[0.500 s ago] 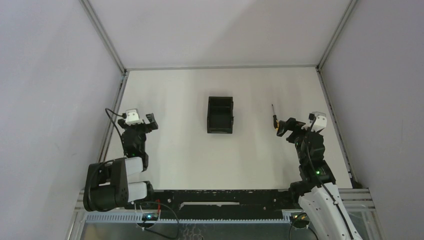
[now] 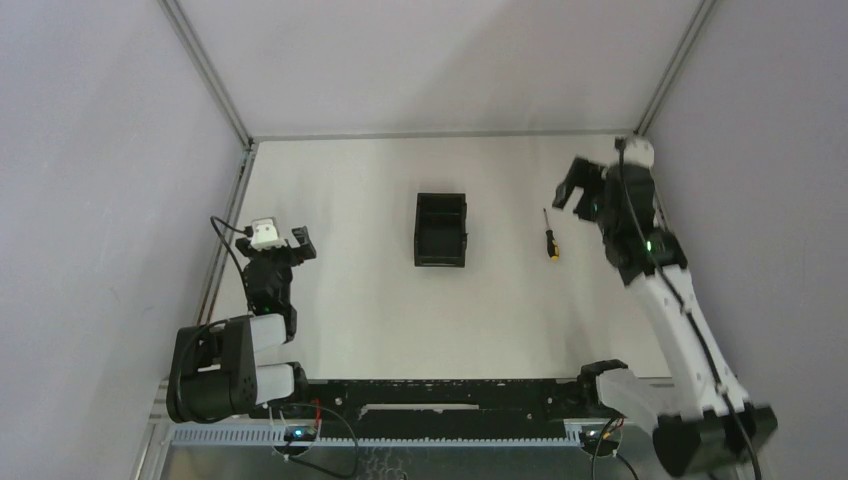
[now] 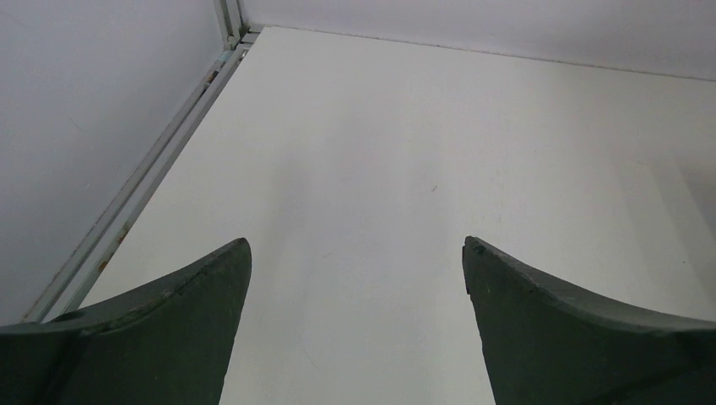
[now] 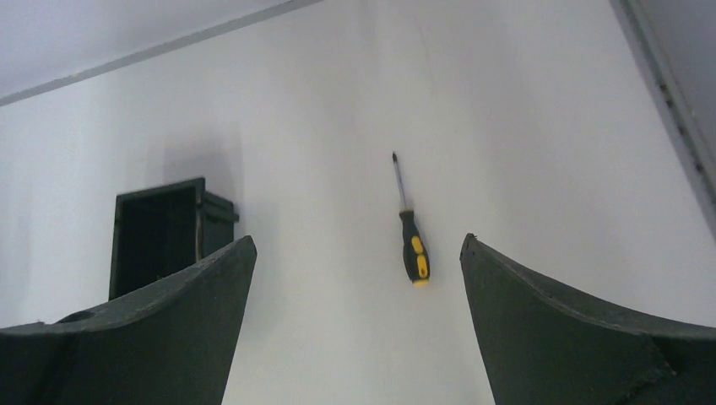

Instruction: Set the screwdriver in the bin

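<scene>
The screwdriver [image 2: 549,235], with a thin dark shaft and a black-and-yellow handle, lies on the white table right of the bin [image 2: 441,230]. The bin is black, open-topped and looks empty. My right gripper [image 2: 577,189] is open and empty, raised above the table, just beyond and to the right of the screwdriver. In the right wrist view the screwdriver [image 4: 411,238] lies below, between my open right gripper [image 4: 355,240], with the bin [image 4: 159,238] to its left. My left gripper [image 2: 284,240] is open and empty near the table's left edge; the left wrist view shows this gripper [image 3: 355,245] over bare table.
The table is enclosed by grey walls with metal rails along the left edge [image 2: 228,225] and the right edge [image 2: 668,225]. The arm bases and a black rail [image 2: 440,395] run along the near edge.
My right arm has lifted and reached toward the far side, from beside the screwdriver's handle to above and beyond it. The left arm, screwdriver and bin have not moved.
</scene>
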You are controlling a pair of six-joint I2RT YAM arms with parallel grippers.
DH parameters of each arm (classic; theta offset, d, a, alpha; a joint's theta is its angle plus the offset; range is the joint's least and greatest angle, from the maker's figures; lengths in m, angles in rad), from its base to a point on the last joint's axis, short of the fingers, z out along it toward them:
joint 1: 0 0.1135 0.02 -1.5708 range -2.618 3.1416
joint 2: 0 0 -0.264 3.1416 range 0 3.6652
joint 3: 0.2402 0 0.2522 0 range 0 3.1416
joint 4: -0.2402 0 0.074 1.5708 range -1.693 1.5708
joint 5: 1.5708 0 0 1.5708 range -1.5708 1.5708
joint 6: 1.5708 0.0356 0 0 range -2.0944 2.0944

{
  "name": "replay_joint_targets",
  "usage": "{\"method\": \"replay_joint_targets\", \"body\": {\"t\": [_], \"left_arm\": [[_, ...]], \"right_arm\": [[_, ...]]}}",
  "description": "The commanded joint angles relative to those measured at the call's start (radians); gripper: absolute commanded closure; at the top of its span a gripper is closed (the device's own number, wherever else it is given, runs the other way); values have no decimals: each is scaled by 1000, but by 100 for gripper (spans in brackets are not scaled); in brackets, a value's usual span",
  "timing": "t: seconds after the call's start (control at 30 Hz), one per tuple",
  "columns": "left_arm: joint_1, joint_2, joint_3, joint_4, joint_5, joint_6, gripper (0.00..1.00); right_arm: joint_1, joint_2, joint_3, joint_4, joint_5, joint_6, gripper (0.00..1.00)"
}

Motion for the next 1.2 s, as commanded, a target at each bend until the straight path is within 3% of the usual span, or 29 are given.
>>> {"method": "replay_joint_targets", "body": {"t": [0.0,0.27,0.63,0.73,0.93,1.07,1.17], "left_arm": [[-3,-6,-2,31,-5,4,0],[-4,-6,-2,30,-5,5,0],[-5,-5,0,31,-5,5,0],[-5,-6,0,31,-5,5,0],[-5,-6,0,31,-6,5,0],[-5,-6,-1,31,-5,5,0],[-5,-6,-1,31,-5,4,0]], "right_arm": [[-21,271,234,-253,12,-55,0],[-87,624,294,-195,-100,-114,3],[-97,919,312,-115,-174,-135,23],[-97,961,311,-128,-175,-129,35],[-99,983,308,-146,-181,-108,88],[-99,874,327,-179,-155,-115,100],[-99,790,371,-252,-137,-115,100]]}}
